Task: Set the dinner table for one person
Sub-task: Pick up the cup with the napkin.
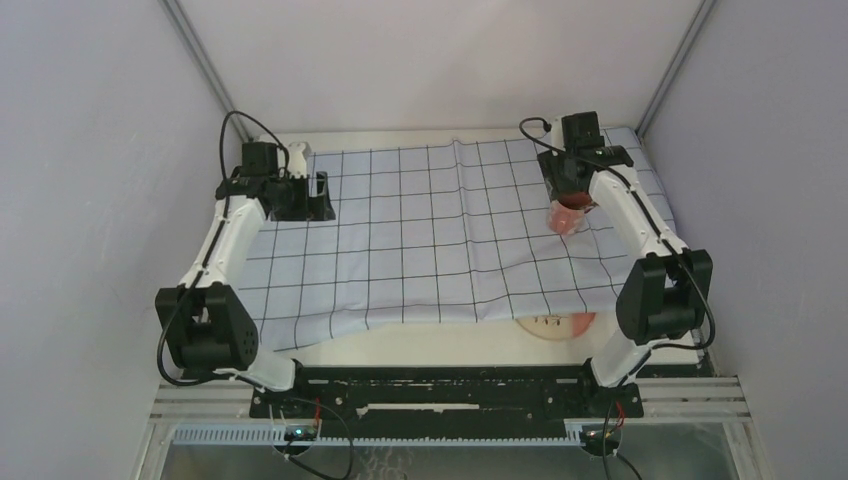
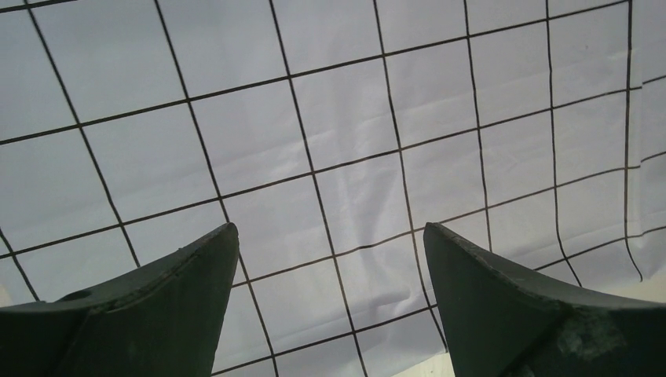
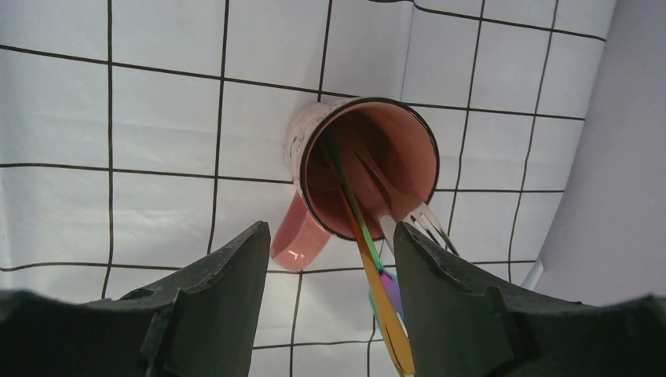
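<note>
Right pincer (image 3: 330, 232) hangs with jaws apart over the pink mug (image 3: 369, 157), which stands on the gridded cloth (image 1: 430, 230) covering most of the bench (image 1: 440, 345), at its far right. Closing here could snag the fork (image 3: 424, 216) leaning out and tip the mug. Left pincer (image 2: 330, 228), also apart, holds nothing at far left.

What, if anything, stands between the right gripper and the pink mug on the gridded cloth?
Nothing separate. The right gripper hangs open above the pink mug; only the mug's own contents, a rainbow-coloured utensil and a fork, stick up toward its jaws.
</note>
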Motion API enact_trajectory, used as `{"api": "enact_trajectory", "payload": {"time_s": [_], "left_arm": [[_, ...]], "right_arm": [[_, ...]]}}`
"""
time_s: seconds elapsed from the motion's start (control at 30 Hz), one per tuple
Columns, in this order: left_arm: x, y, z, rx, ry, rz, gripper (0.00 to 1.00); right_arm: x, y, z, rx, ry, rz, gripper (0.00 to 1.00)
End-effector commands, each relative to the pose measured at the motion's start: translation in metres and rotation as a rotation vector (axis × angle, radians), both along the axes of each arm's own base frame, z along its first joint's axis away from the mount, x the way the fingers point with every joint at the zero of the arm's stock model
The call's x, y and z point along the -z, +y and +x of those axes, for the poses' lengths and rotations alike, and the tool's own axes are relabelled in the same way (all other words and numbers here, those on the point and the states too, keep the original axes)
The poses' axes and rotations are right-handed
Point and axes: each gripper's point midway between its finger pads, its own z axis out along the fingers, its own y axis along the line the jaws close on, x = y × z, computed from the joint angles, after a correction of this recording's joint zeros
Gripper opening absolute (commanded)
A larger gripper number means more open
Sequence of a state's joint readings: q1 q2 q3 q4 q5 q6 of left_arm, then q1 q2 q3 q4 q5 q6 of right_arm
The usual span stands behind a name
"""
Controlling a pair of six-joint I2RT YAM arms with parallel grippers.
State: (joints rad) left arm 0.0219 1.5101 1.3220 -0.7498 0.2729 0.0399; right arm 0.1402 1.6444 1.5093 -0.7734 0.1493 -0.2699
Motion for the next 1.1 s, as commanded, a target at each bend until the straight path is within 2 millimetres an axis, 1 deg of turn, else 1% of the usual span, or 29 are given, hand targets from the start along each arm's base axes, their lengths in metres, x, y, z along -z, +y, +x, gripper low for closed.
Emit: {"api": "enact_trajectory", "payload": {"time_s": [0.0,0.13,0.23,0.37,0.47,0.57,0.6,0.67,0.73,0.8,0.87,0.93,1.0,1.07], "left_arm": [[-0.004,0.016,0.001,-0.016,-0.060,0.006,0.92],[0.005,0.024,-0.003,-0.029,-0.043,0.010,0.92],[0.005,0.031,-0.002,-0.049,-0.050,0.012,0.92],[0.002,0.027,0.000,-0.052,-0.066,-0.017,0.92],[0.006,0.028,0.000,-0.051,-0.057,-0.013,0.92],[0.008,0.029,-0.002,-0.049,-0.054,-0.003,0.92],[0.008,0.029,-0.002,-0.047,-0.053,-0.004,0.92],[0.009,0.028,-0.004,-0.045,-0.055,-0.003,0.92],[0.009,0.029,-0.006,-0.043,-0.058,0.004,0.92],[0.009,0.030,-0.008,-0.041,-0.057,0.009,0.92],[0.010,0.030,-0.011,-0.040,-0.056,0.013,0.92],[0.012,0.030,-0.014,-0.035,-0.055,0.016,0.92],[0.013,0.030,-0.016,-0.033,-0.053,0.019,0.92],[0.014,0.030,-0.018,-0.033,-0.050,0.024,0.92]], "right_arm": [[0.006,0.007,0.014,0.015,0.007,0.019,0.67],[0.028,0.010,0.014,0.010,0.043,0.026,0.66],[0.042,0.017,0.014,0.004,0.077,0.029,0.66],[0.055,0.024,0.015,-0.002,0.102,0.027,0.64],[0.063,0.026,0.015,-0.009,0.122,0.020,0.62],[0.073,0.022,0.017,-0.004,0.138,0.003,0.61],[0.078,0.019,0.016,0.000,0.147,-0.003,0.57],[0.085,0.016,0.018,0.007,0.159,-0.004,0.44],[0.088,0.013,0.020,0.014,0.166,0.000,0.38],[0.091,0.011,0.021,0.018,0.174,0.002,0.29],[0.093,0.008,0.024,0.026,0.177,0.002,0.24],[0.095,0.005,0.025,0.035,0.183,0.003,0.15],[0.095,0.002,0.026,0.042,0.185,0.002,0.00],[0.094,-0.001,0.029,0.047,0.176,-0.005,0.00]]}}
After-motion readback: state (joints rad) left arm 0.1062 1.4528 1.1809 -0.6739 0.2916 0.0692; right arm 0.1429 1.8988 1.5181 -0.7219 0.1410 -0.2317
